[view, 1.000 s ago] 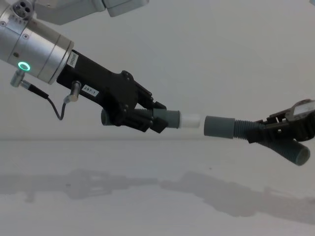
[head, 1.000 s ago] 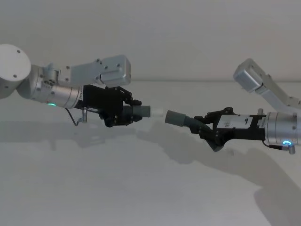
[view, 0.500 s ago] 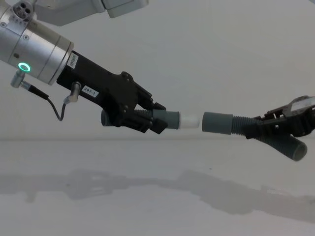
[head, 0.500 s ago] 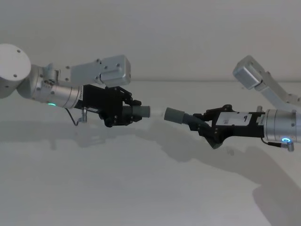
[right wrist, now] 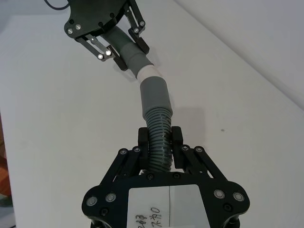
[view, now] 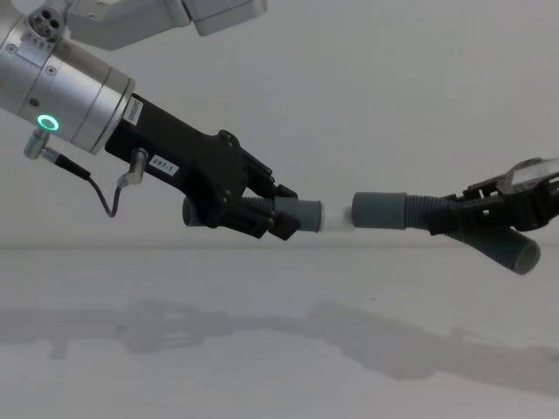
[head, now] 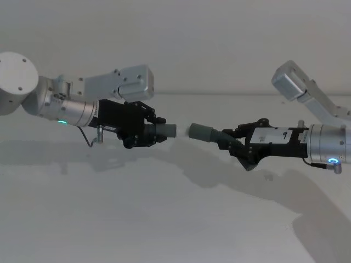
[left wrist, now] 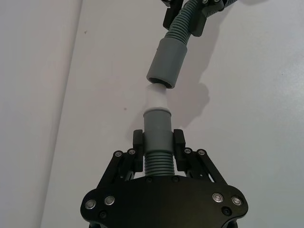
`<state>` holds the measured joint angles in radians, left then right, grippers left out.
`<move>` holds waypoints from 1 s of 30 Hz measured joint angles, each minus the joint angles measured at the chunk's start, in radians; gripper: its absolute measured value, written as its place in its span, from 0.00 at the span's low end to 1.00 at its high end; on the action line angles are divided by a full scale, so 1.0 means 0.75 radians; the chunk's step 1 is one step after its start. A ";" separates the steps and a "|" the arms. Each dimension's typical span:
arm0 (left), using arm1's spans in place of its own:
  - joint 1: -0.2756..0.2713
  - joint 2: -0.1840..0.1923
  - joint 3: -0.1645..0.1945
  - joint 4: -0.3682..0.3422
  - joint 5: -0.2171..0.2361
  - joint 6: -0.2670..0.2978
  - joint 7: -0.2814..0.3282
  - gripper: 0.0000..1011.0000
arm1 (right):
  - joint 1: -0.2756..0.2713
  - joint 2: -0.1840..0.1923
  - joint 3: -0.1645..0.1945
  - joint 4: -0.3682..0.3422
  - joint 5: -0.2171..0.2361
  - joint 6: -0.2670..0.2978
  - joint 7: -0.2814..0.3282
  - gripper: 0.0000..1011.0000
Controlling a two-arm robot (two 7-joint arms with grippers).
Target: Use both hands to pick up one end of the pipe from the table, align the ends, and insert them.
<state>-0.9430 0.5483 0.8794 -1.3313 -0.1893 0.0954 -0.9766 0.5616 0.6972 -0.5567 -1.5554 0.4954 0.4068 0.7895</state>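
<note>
Here left gripper (view: pixel 278 216) "287-1" label, right gripper (view: pixel 472 212) each clamp pipe (view: pixel 384 210); whitish tip (view: pixel 336 216) entering.

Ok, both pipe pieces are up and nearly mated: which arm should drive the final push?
Probably right: the right tool holds its pipe piece with the cuff at the whitish tip and roughly lined up. The left tool grips the rear of its cuff, a firm brace.
</note>
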 joint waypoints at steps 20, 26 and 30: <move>0.009 0.016 -0.011 -0.031 -0.012 -0.001 0.006 0.35 | 0.026 -0.015 -0.033 0.034 0.020 0.003 0.000 0.27; 0.012 0.027 -0.015 -0.042 -0.015 0.002 0.006 0.35 | 0.036 -0.019 -0.040 0.046 0.028 0.007 -0.001 0.27; 0.012 0.033 -0.015 -0.047 -0.017 0.003 0.005 0.35 | 0.042 -0.021 -0.043 0.054 0.034 0.007 -0.001 0.27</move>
<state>-0.9336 0.5732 0.8679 -1.3666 -0.2018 0.0979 -0.9732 0.5929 0.6811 -0.5893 -1.5149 0.5210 0.4121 0.7889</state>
